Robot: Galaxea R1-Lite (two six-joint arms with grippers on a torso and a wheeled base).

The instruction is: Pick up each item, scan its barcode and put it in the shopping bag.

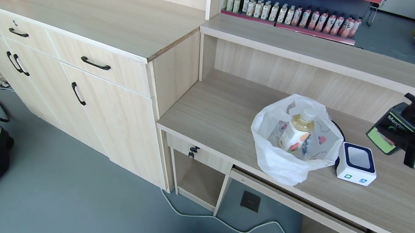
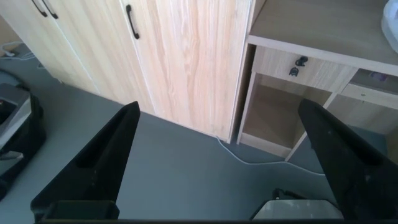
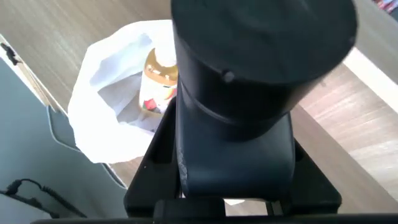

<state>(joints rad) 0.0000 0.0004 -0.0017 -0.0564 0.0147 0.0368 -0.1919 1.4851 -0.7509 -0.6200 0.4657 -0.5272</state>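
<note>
Item: black container (image 1: 387,132) with a green label, clamped in the right hand (image 1: 407,133), above the table (image 1: 224,110) at right.
Relation: scanner (image 1: 357,163) lies left of and below the container; shopping bag (image 1: 277,160), holding a bottle (image 1: 297,133), sits just beside the scanner, farther left.
Axis: tilted, label end toward the scanner.
Left hand (image 2: 217,186): wide open, empty, over the floor.
Hidden: barcode; right fingertips.

Pale wooden cabinet (image 1: 112,120) with black bar handles (image 1: 95,64); behind, red shelf (image 1: 293,29) of bottled drinks (image 1: 289,15); white cable (image 1: 199,215) across grey floor (image 1: 63,194).
</note>
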